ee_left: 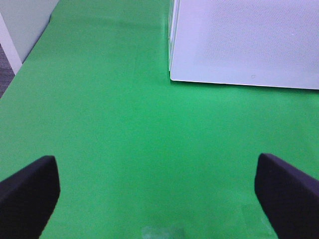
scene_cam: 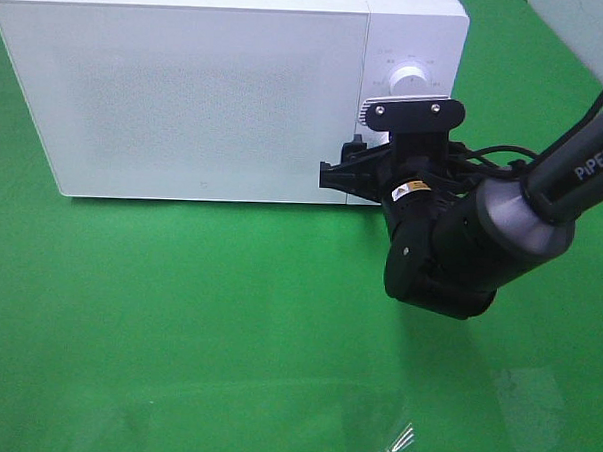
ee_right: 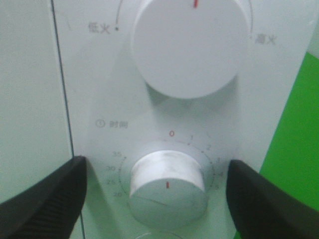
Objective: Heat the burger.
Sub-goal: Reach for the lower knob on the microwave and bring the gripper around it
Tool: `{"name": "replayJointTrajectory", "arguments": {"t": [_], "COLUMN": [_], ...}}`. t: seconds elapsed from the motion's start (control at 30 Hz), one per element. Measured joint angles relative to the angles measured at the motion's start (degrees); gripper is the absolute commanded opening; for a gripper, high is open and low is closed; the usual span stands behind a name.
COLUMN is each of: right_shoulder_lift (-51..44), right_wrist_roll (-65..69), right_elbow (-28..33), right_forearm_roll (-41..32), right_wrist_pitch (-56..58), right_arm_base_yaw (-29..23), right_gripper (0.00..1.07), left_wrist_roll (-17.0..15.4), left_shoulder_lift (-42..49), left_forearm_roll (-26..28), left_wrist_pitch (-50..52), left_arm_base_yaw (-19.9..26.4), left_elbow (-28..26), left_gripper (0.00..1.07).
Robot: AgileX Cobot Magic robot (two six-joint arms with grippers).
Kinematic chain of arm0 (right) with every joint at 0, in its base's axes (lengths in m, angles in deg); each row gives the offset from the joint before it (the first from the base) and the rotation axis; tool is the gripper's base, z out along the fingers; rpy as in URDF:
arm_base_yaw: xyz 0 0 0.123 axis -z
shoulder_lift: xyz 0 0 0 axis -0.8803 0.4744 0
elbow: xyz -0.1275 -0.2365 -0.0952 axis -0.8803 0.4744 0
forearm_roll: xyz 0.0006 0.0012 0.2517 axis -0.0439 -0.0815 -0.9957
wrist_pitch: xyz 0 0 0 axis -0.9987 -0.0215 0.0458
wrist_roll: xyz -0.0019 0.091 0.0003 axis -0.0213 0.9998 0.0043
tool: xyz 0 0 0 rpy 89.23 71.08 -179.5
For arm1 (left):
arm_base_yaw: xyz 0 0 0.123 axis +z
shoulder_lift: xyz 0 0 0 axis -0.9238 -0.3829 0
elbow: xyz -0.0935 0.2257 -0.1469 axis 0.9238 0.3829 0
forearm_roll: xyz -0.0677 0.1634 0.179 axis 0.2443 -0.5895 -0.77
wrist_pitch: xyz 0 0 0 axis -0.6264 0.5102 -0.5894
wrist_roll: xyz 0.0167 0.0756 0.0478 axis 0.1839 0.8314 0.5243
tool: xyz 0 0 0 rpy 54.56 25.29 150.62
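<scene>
The burger is out of view in all three views. The white microwave point(scene_cam: 187, 91) stands at the back of the green table with its door shut. My right gripper point(ee_right: 157, 199) is up against the control panel, open. Its two black fingers point(ee_right: 45, 199) stand either side of the lower timer knob point(ee_right: 167, 184) with a gap on each side. From above, this gripper point(scene_cam: 369, 174) sits just below the upper knob point(scene_cam: 410, 79). My left gripper point(ee_left: 159, 199) hangs open over bare green cloth, nothing between its fingers, short of the microwave's front corner point(ee_left: 172, 74).
The larger power knob point(ee_right: 192, 45) sits above the timer knob. The right arm's dark body point(scene_cam: 471, 243) reaches in from the right edge. A pale wall or panel point(ee_left: 20, 30) borders the table beside the left gripper. Green cloth point(scene_cam: 177, 331) lies in front of the microwave.
</scene>
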Motion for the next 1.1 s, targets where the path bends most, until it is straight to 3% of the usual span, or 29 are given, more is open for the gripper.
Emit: {"name": "replayJointTrajectory", "arguments": {"t": [0.1,0.2,0.23,0.27,0.3,0.33,0.37,0.4,0.43,0.47,0.9,1.03,1.1], "right_shoulder_lift": [0.0,0.0,0.0,0.0,0.0,0.0,0.0,0.0,0.0,0.0,0.0,0.0,0.1], "right_wrist_roll": [0.0,0.0,0.0,0.0,0.0,0.0,0.0,0.0,0.0,0.0,8.4,19.8,35.6], "right_elbow": [0.0,0.0,0.0,0.0,0.0,0.0,0.0,0.0,0.0,0.0,0.2,0.6,1.0], "right_forearm_roll": [0.1,0.3,0.3,0.3,-0.1,-0.1,-0.6,-0.6,-0.6,-0.6,0.1,1.3,2.9], "right_wrist_pitch": [-0.1,-0.1,-0.2,-0.2,-0.5,-0.5,-0.6,-0.6,-0.6,-0.6,-0.9,-1.3,-1.4], "right_arm_base_yaw": [0.0,0.0,0.0,0.0,0.0,0.0,0.0,0.0,0.0,0.0,0.0,0.1,0.5], "right_gripper": [0.68,0.56,0.46,0.46,0.32,0.32,0.19,0.19,0.13,0.01,0.0,0.0,0.0], "left_wrist_roll": [0.0,0.0,0.0,0.0,0.0,0.0,0.0,0.0,0.0,0.0,0.0,0.0,0.0], "left_shoulder_lift": [0.0,0.0,0.0,0.0,0.0,0.0,0.0,0.0,0.0,0.0,0.0,0.0,0.0], "left_forearm_roll": [0.0,0.0,0.0,0.0,0.0,0.0,0.0,0.0,-0.1,0.0,0.0,0.0,0.0], "left_wrist_pitch": [0.0,0.0,0.0,0.0,0.0,0.0,0.0,0.0,0.0,0.0,0.0,0.0,0.0], "left_arm_base_yaw": [0.0,0.0,0.0,0.0,0.0,0.0,0.0,0.0,0.0,0.0,0.0,0.0,0.0], "left_elbow": [0.0,0.0,0.0,0.0,0.0,0.0,0.0,0.0,0.0,0.0,0.0,0.0,0.0], "left_gripper": [0.99,0.99,0.99,0.99,0.99,0.99,0.99,0.99,0.99,0.99,0.99,0.99,0.99]}}
